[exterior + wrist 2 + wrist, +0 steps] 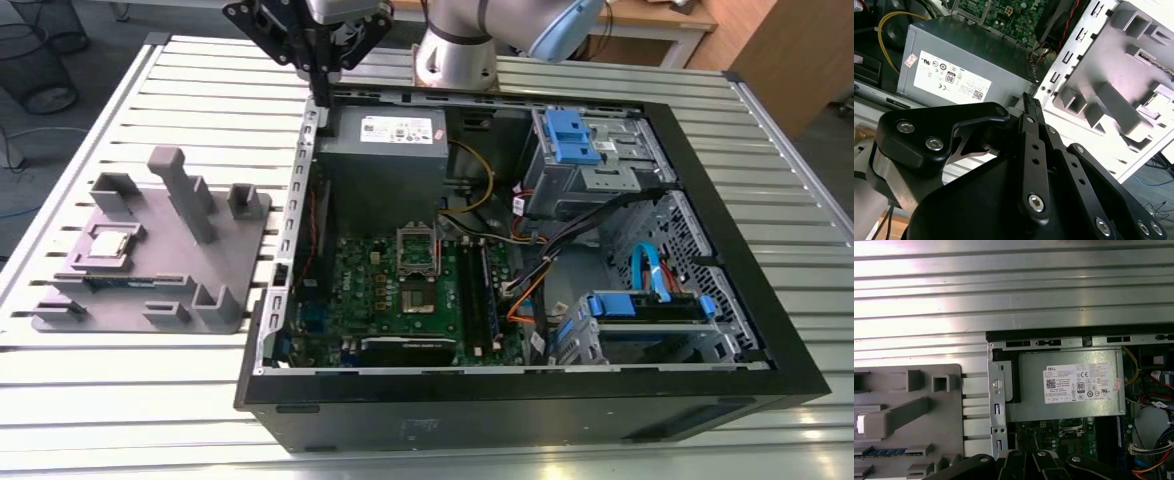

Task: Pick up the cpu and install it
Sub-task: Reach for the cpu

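Black claw (pixel 1030 102) above rear edge of open black PC case (pixel 534 395) | grip state: shut, empty | silvery square cpu (pixel 112 241) on gray plastic fixture (pixel 214 285), well apart | step: pre-pick, likely needs crossing to fixture

Cpu (pixel 114 242) parked on the gray fixture (pixel 220 300), out on the exterior view's left.
From my console it read as a small, flat, pale silvery square, lying level with its metal top facing up. It sat inside a shallow raised frame on the fixture's outer half. The fixture itself rested on the slatted tabletop (pixel 134 400) beside the open computer case (pixel 721 300). The chip lay outside that case, with nothing gripping or touching it.
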### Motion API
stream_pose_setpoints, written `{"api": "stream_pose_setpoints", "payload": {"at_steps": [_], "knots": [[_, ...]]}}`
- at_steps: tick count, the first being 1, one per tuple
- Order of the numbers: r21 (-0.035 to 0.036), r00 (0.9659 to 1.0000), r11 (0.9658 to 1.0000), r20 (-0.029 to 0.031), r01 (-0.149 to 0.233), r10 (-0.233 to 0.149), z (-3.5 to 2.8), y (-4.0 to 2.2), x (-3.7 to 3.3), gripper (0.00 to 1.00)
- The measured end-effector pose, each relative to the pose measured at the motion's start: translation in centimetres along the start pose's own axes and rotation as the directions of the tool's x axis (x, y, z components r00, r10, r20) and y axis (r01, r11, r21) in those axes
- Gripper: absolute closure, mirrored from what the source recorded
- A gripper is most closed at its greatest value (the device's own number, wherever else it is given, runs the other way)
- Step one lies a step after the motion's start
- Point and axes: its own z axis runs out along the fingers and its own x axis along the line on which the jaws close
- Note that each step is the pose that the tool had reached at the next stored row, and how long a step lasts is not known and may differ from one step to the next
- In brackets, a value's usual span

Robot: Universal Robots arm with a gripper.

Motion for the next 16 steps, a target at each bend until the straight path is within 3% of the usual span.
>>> {"api": "stream_pose_setpoints", "payload": {"at_steps": [16], "knots": [[0.0,1.0,1.0,0.0,0.0,0.0,-0.01,-0.04,0.57,0.89]]}}
